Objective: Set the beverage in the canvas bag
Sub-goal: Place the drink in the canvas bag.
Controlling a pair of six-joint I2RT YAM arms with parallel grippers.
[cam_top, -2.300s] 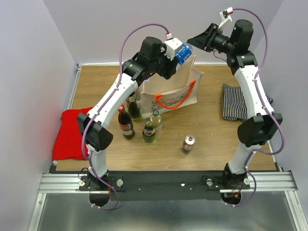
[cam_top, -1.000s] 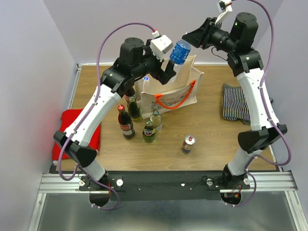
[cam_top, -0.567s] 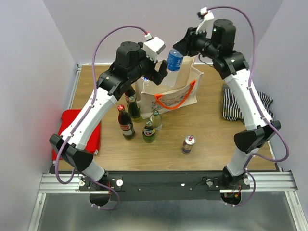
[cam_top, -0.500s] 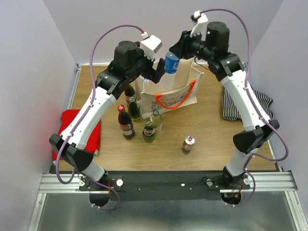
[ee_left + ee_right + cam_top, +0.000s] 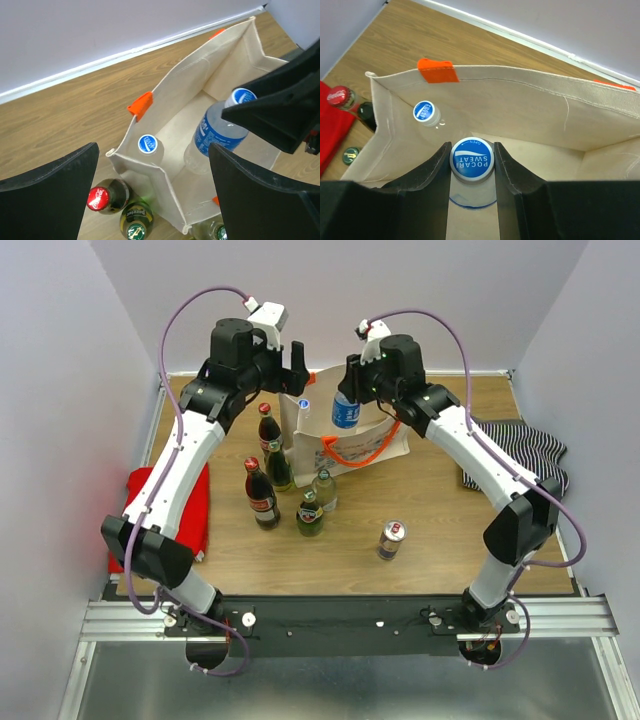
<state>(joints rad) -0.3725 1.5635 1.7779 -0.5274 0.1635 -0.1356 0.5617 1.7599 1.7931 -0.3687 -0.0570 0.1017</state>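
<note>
We are logging a wooden table (image 5: 440, 525), a red cloth (image 5: 197, 520) lying at its left edge, a striped cloth (image 5: 542, 445) lying at its right edge, a rear cola bottle (image 5: 267, 428), a front cola bottle (image 5: 263, 498), a rear green bottle (image 5: 279, 468), a front green bottle (image 5: 310, 515) and a clear bottle (image 5: 323, 490) standing clustered upright, a drink can (image 5: 391, 539) standing apart to their right.

Top external: looks down from high at near side, takes in whole table (image 5: 440, 510). Left wrist: looks down slantwise into canvas bag (image 5: 190, 85), near. Right wrist: looks down slantwise, close above gripped bottle (image 5: 472, 158). Shows bag mouth in all three.
</note>
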